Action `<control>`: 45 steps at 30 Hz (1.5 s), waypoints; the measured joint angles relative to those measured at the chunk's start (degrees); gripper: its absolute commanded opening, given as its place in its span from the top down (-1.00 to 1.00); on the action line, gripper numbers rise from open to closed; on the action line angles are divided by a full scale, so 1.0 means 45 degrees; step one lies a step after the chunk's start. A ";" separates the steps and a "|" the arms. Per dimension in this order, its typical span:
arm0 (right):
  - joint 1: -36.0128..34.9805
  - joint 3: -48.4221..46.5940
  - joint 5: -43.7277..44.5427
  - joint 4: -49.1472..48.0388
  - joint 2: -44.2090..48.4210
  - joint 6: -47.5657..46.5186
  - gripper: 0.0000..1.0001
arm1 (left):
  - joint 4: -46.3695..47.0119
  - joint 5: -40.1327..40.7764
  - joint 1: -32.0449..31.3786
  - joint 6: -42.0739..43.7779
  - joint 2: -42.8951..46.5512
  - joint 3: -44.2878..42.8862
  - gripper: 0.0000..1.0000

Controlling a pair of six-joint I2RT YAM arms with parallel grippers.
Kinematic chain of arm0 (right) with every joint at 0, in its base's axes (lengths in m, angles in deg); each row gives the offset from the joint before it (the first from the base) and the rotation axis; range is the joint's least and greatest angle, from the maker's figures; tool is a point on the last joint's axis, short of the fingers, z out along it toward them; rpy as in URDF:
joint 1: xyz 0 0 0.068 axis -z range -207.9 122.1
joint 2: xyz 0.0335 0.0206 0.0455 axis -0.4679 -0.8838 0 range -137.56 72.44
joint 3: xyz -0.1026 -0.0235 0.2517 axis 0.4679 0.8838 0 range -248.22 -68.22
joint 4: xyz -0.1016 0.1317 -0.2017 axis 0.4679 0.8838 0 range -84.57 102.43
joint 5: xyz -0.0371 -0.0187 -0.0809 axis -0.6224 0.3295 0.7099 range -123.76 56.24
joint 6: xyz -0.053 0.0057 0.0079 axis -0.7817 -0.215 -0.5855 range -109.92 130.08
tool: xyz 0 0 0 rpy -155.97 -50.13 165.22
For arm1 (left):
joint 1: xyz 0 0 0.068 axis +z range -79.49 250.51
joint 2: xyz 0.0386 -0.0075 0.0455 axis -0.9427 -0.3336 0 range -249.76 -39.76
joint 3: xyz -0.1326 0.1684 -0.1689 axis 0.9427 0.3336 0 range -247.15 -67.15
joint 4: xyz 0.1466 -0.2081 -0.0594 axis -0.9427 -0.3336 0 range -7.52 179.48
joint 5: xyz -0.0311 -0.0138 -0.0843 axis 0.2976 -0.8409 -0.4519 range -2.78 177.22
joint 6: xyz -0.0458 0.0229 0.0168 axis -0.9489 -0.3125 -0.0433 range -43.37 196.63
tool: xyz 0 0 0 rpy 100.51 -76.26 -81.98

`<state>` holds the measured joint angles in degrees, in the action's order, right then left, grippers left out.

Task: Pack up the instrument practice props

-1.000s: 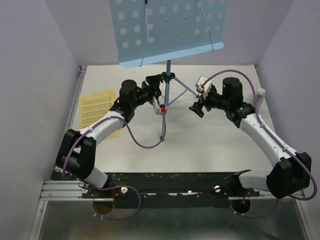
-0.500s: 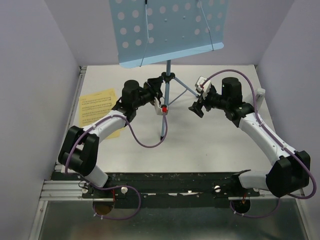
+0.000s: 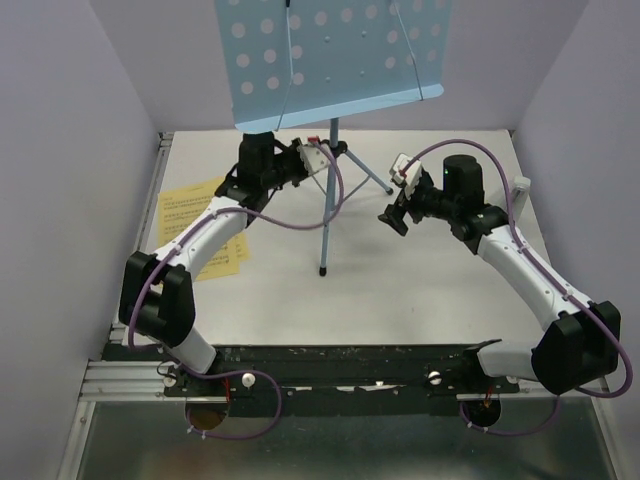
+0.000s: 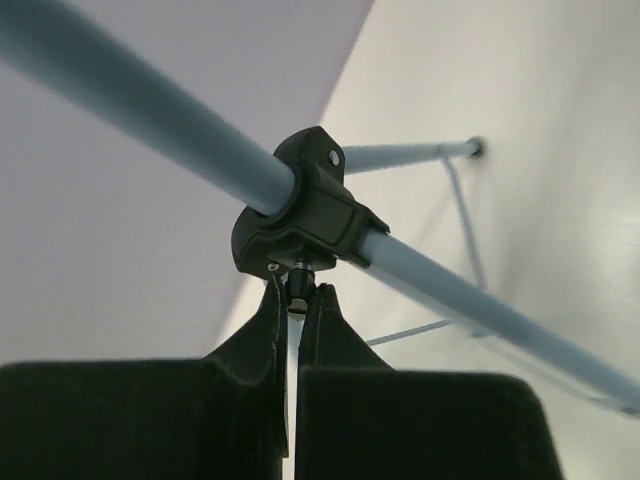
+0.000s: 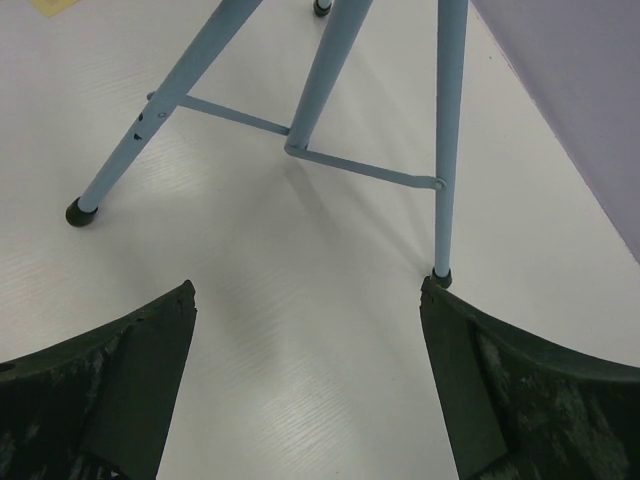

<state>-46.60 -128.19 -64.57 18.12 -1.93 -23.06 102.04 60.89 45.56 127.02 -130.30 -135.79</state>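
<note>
The music stand [image 3: 340, 60] is upright at the far middle of the table [image 3: 400, 290], with its 3 legs [image 5: 140, 120] spread and not yet folded. The left gripper [image 4: 297, 292] is up against it. Its 2 fingers are pinched narrow around a small knob [image 4: 297, 302] that sticks out of the black collar [image 4: 300, 215] where the legs meet the pole. Going by the wrist view, this is probably the tightening screw, though it is too small to be sure.

The pole's long axis runs diagonally across that view, directly ahead of the fingertips. Any turn of the knob would therefore have to go around an axis pointing back along the fingers, and the collar leaves little room on either side. This arm is clearly the nearer one.

The right gripper [image 5: 305, 290] is spread wide and holds nothing. It sits low to the right of the stand and faces the legs, with the nearest foot [image 5: 440, 272] just ahead of one fingertip. The thin cross braces lie between it and the pole.

The yellow sheets [image 3: 190, 215] lie flat by the left wall, partly under the left arm. A small whitish plastic piece [image 3: 520, 186] rests against the right wall.
</note>
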 measured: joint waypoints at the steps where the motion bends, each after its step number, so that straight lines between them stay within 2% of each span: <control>1: 0.0000 -0.0015 0.0019 0.0053 -0.0010 -0.0024 -0.99 | -0.1039 -0.0573 0.0301 -0.2657 -0.0073 -0.0777 1.00; 2: 0.0000 -0.0034 0.0024 0.0092 -0.0034 -0.0039 -1.00 | -0.1214 -0.0733 0.0442 -0.3254 -0.0097 -0.0928 1.00; 4: 0.0000 -0.0121 0.0029 0.0126 -0.0136 -0.0078 -1.00 | -0.1729 -0.1885 0.1132 -0.6805 -0.0389 -0.1671 1.00; 5: 0.0000 -0.0165 0.0029 0.0126 -0.0204 -0.0083 -0.99 | -0.1676 -0.2234 0.1307 -0.7912 -0.0495 -0.1773 1.00; 9: 0.0000 -0.0248 0.0039 0.0160 -0.0423 -0.0121 -1.00 | 0.0806 -0.4172 0.2215 -1.5096 -0.1365 -0.1554 1.00; 14: 0.0000 -0.0452 0.0073 0.0335 -0.0549 -0.0228 -1.00 | 0.2565 -0.5377 0.2565 -1.9511 -0.2001 -0.1345 1.00; 18: 0.0000 -0.0549 0.0078 0.0432 -0.0549 -0.0277 -0.99 | 0.3215 -0.6275 0.2773 -2.1624 -0.2565 -0.1651 0.98; 19: 0.0000 -0.0549 0.0078 0.0437 -0.0549 -0.0287 -1.00 | 0.3249 -0.6445 0.2827 -2.1920 -0.2710 -0.1778 0.69; 20: 0.0000 -0.0549 0.0078 0.0442 -0.0549 -0.0301 -0.99 | 0.3254 -0.6713 0.2880 -2.2294 -0.2861 -0.1953 0.24; 21: 0.0000 -0.0549 0.0078 0.0452 -0.0549 -0.0306 -0.99 | 0.3249 -0.6878 0.2919 -2.2532 -0.2963 -0.2064 0.05; 25: 0.0000 -0.0549 0.0087 0.0461 -0.0544 -0.0311 -1.00 | 0.3041 -0.7140 0.2939 -2.2989 -0.3026 -0.2181 -0.43; 27: 0.0000 -0.0549 0.0102 0.0466 -0.0544 -0.0316 -1.00 | 0.2676 -0.7091 0.2997 -2.2896 -0.2963 -0.2142 -0.80; 29: 0.0000 -0.0549 0.0117 0.0481 -0.0539 -0.0311 -1.00 | 0.2161 -0.6892 0.3186 -2.2595 -0.2749 -0.1889 -0.91; 33: 0.0000 -0.0549 0.0112 0.0491 -0.0529 -0.0311 -1.00 | 0.0797 -0.6329 0.4051 -2.1133 -0.1875 -0.0879 -0.87; 37: 0.0000 -0.0549 0.0112 0.0491 -0.0529 -0.0311 -0.99 | -0.0835 -0.5586 0.4813 -1.8642 -0.0913 0.0418 -0.88; 38: 0.0000 -0.0549 0.0112 0.0491 -0.0534 -0.0311 -0.99 | -0.1234 -0.5280 0.4828 -1.7816 -0.0690 0.0714 -0.98; 42: 0.0000 -0.0549 0.0112 0.0495 -0.0534 -0.0311 -1.00 | -0.2064 -0.3808 0.4114 -1.3775 0.1059 0.2676 -0.98; 45: 0.0000 -0.0549 0.0107 0.0481 -0.0534 -0.0311 -0.99 | -0.1564 -0.2385 0.3079 -1.0210 0.2837 0.4386 -0.96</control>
<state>-46.60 -130.66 -64.09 20.28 -4.33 -24.46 95.00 50.16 59.42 81.08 -117.54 -116.05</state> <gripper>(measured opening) 0.997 0.988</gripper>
